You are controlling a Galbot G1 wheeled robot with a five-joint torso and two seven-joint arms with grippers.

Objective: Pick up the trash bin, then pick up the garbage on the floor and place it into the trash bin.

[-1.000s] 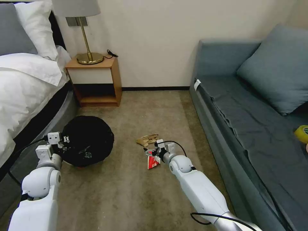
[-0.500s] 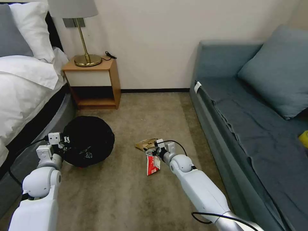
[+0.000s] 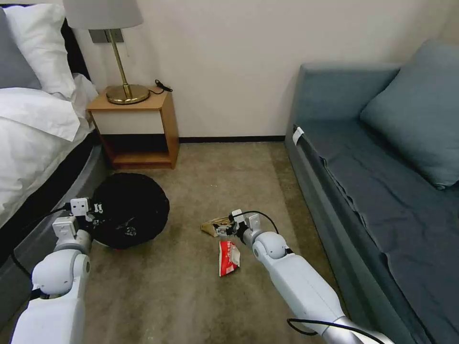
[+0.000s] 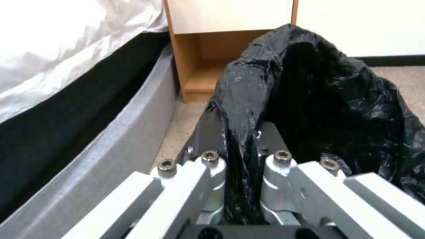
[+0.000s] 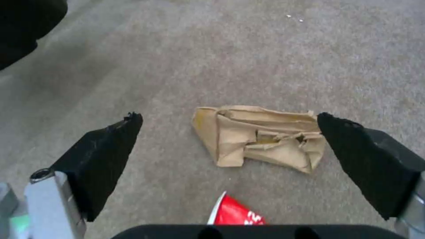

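the right gripper is held wide open just above the carpet, nothing gripped, its two black fingers spread to either side of the crumpled tan paper, which lies flat on the floor between them. the red-and-white wrapper is seen on the carpet just nearer than the paper, beside the right arm. on the left, the left gripper is clamped on the black liner at the rim of the trash bin, which is placed between the bed and the litter, near the nightstand. a grey sofa is set along the right.
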